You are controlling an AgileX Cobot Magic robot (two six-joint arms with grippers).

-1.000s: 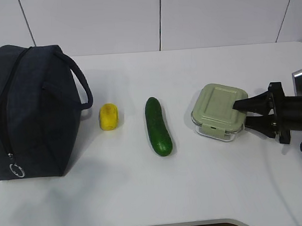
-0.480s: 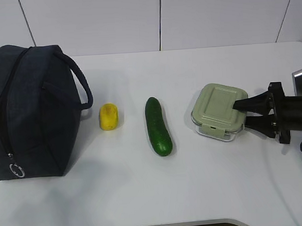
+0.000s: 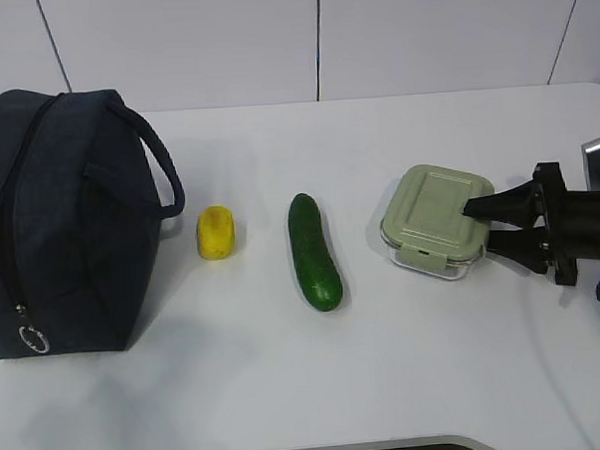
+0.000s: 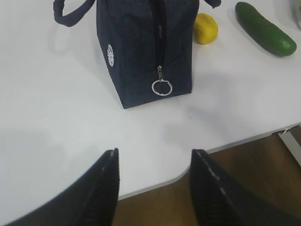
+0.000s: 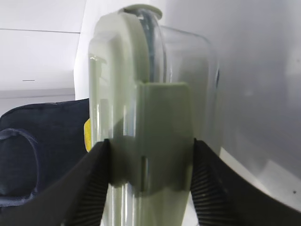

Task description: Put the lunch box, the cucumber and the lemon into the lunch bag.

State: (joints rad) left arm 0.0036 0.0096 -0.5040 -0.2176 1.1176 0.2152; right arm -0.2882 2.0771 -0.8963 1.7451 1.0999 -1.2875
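**Lunch box clamped near the table's right edge**

Unmoved from half a second ago, the small square glass lunch box with its sage-green clip lid [image 3: 437,222] still sits tilted in the exterior view, near the right edge of the white table [image 3: 416,369]. The black right gripper [image 3: 479,227] grips its right side, one finger over the lid, one lower against the glass. The dark green, slightly curved cucumber [image 3: 314,250] lies at the table's middle, the small yellow lemon [image 3: 218,233] left of it, apart, and the boxy dark navy fabric lunch bag [image 3: 66,215] stands at the left edge, zipped, handle [image 3: 163,171] looped toward the lemon.

From the left wrist, the left gripper [image 4: 154,179] hangs spread and empty above the table's near edge, before the bag's end with its metal ring pull [image 4: 162,87]; this view alone shows it.

From the right wrist, both pads [image 5: 91,188] press the box's lid and glass base; bag and a sliver of lemon show behind.
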